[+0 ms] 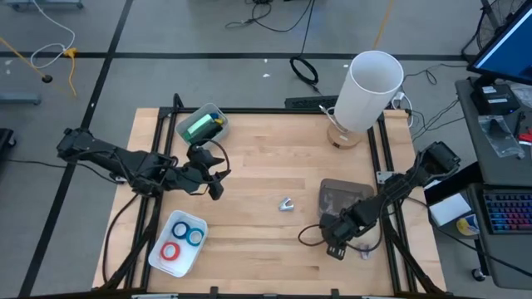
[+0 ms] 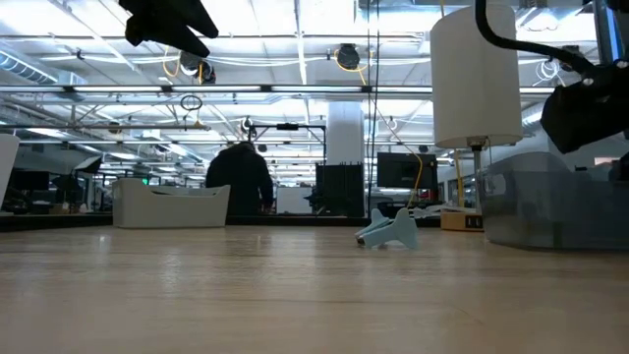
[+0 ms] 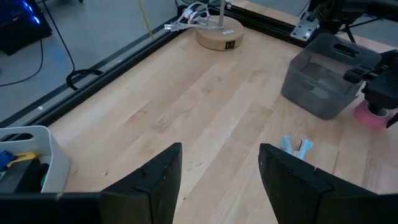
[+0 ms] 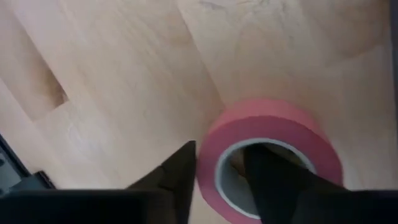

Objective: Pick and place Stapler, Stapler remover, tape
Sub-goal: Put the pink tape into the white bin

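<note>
A red tape roll [image 4: 273, 155] with a pale core lies on pale wood table [image 1: 266, 158]; the white tray [image 1: 158, 253] holds red and blue rolls.

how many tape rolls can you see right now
4. A red roll and two blue rolls lie in the white tray at the table's front left. A pink-red roll lies at the right gripper. More may be hidden.

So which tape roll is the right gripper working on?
The pink-red roll lying flat on the bare wood by the grey bin; the right gripper straddles its wall. The other red and blue rolls sit in the white tray.
</note>
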Available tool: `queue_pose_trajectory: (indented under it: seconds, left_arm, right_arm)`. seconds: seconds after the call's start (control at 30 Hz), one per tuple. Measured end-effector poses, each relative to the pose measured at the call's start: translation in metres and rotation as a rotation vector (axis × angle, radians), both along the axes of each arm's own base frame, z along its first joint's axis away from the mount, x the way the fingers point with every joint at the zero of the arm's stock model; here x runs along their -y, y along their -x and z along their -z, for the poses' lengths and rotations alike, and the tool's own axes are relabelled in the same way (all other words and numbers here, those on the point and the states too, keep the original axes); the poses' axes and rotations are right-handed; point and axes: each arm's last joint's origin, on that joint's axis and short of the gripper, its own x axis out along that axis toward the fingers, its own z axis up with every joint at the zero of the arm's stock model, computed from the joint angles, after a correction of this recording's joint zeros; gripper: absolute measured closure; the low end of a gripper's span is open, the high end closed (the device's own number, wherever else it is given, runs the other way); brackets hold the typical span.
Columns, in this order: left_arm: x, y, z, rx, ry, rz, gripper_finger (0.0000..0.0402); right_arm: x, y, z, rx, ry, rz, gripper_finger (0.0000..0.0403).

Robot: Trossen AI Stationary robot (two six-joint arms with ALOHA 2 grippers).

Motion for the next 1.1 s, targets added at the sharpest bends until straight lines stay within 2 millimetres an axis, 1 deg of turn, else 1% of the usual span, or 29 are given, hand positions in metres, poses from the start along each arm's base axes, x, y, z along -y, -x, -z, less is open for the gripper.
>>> queue_pose_trajectory:
  seconds: [0.1, 0.17, 0.23, 0.3, 0.43, 0.53, 0.6, 0.77, 0.9, 1.0, 1.1]
  left_arm:
    - [0.0, 0.0, 0.0, 0.0, 0.001, 0.001, 0.019]
    - [0.0, 0.0, 0.0, -0.002, 0.006, 0.007, 0.019]
    - [0.001, 0.0, 0.0, -0.003, 0.015, 0.018, 0.019]
    - [0.001, 0.0, 0.0, -0.005, 0.025, 0.029, 0.019]
    - [0.002, -0.001, 0.0, -0.008, 0.038, 0.046, 0.019]
    - [0.002, -0.001, 0.0, -0.013, 0.028, 0.054, 0.019]
    - [0.002, -0.001, 0.001, -0.021, 0.014, 0.063, 0.019]
    - [0.002, -0.001, 0.0, -0.026, 0.004, 0.071, 0.019]
    - [0.002, -0.001, 0.001, -0.032, 0.029, 0.101, 0.019]
    - [0.004, -0.002, 0.0, -0.024, 0.066, 0.144, 0.019]
    - [0.007, -0.006, -0.003, 0.006, 0.12, 0.222, 0.019]
  right_arm:
    - [-0.002, 0.001, -0.001, 0.004, -0.008, -0.01, 0.0336]
    - [-0.007, 0.0, -0.003, 0.016, -0.076, -0.035, 0.0372]
    - [-0.013, -0.002, -0.006, 0.025, -0.164, -0.069, 0.0373]
    - [-0.019, -0.006, -0.01, 0.028, -0.269, -0.068, 0.0373]
    - [-0.031, -0.018, -0.028, 0.07, -0.469, -0.076, 0.0369]
    - [-0.038, -0.026, -0.041, 0.126, -0.553, -0.08, 0.037]
    - [-0.038, -0.03, -0.049, 0.171, -0.575, -0.07, 0.037]
    - [-0.025, -0.035, -0.064, 0.262, -0.538, 0.009, 0.037]
    - [-0.008, -0.038, -0.085, 0.397, -0.528, 0.066, 0.037]
    - [0.007, -0.043, -0.105, 0.554, -0.533, 0.091, 0.037]
    - [0.027, -0.05, -0.127, 0.762, -0.525, 0.121, 0.037]
